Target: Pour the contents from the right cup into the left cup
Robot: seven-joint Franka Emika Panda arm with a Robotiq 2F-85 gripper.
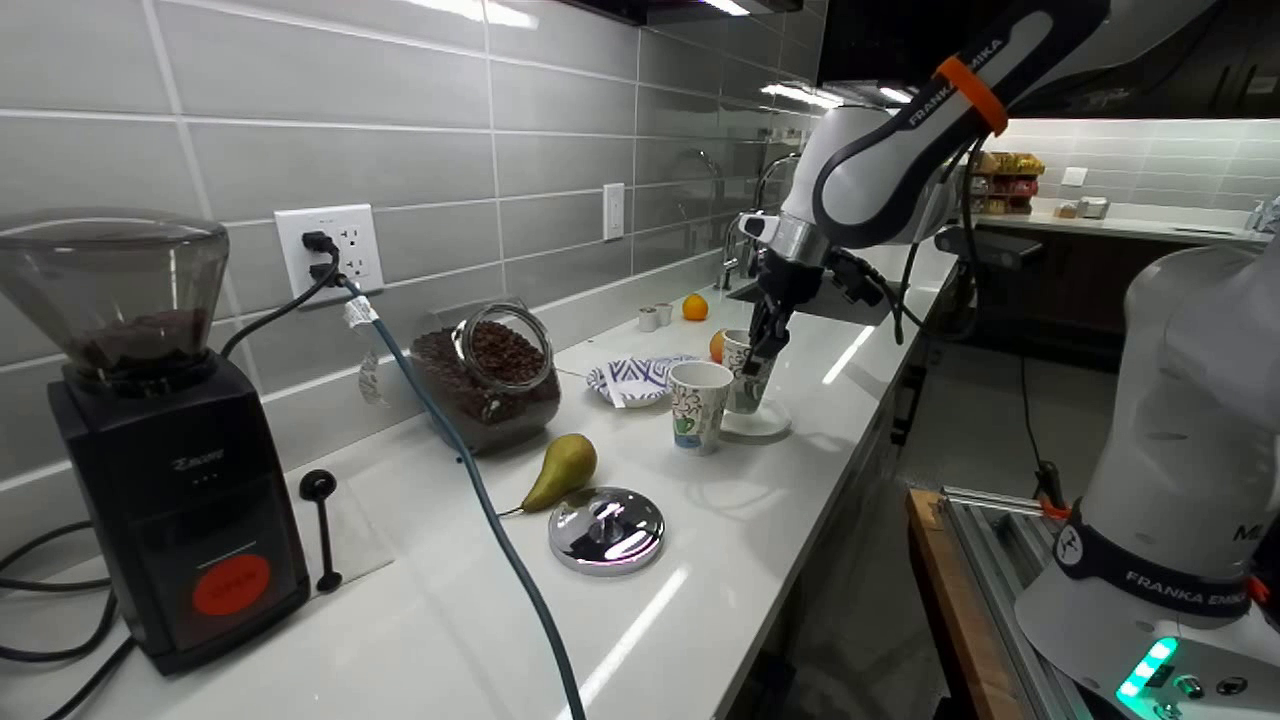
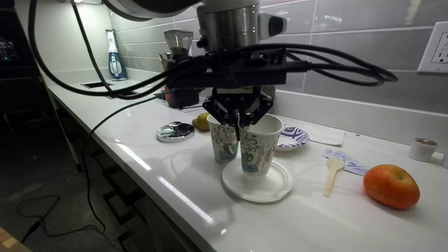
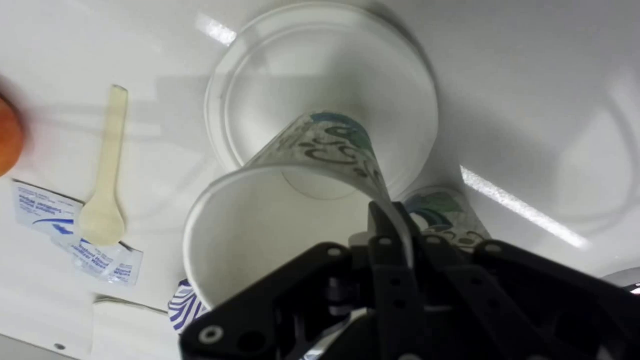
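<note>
On a white kitchen counter (image 1: 430,640), a robot arm (image 1: 880,180) hangs over the right cup (image 2: 259,150) of a pair, from which clock positions are read. In an exterior view, a black coffee grinder (image 1: 170,450) and, nearer, a glass jar (image 1: 485,405) of dark beans (image 1: 505,355) stand toward nine o'clock. In an exterior view, a white plate (image 2: 274,189) spreads below at six; whether cup and plate touch cannot be told. A purple-patterned bowl (image 2: 295,137) sits at two, a chrome lid (image 2: 175,132) just past nine. Closest in the way, between nine and ten, the left cup (image 2: 223,140) stands upright just beside. The gripper (image 3: 390,220) is clamped on the right cup's wall, one finger inside the rim, one outside. The right cup is tapered paper, printed with dark swirls, a green motif and blue near its foot; its pale interior shows in the wrist view. Its mouth faces up to twelve o'clock, base to six, long axis close to vertical.
</note>
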